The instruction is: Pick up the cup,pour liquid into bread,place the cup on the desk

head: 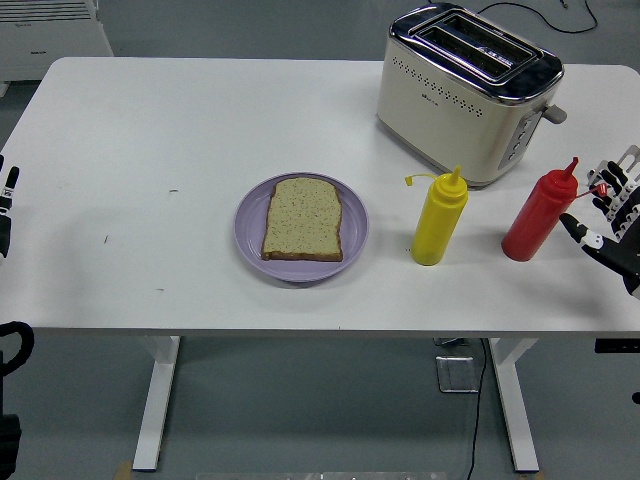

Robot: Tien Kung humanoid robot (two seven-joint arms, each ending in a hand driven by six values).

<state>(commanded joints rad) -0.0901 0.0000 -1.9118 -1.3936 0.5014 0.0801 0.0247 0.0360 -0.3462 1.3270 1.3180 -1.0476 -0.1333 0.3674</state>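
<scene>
A slice of bread lies on a purple plate at the table's middle. To its right stand a yellow squeeze bottle and a red squeeze bottle, both upright. The red bottle is the cup. My right hand comes in at the right edge with its fingers spread, just right of the red bottle and apart from it. My left hand rests at the left edge, only partly in view.
A cream and chrome toaster stands at the back right, behind the bottles. The white table's near edge runs across below the plate. A black cable trails off behind the toaster.
</scene>
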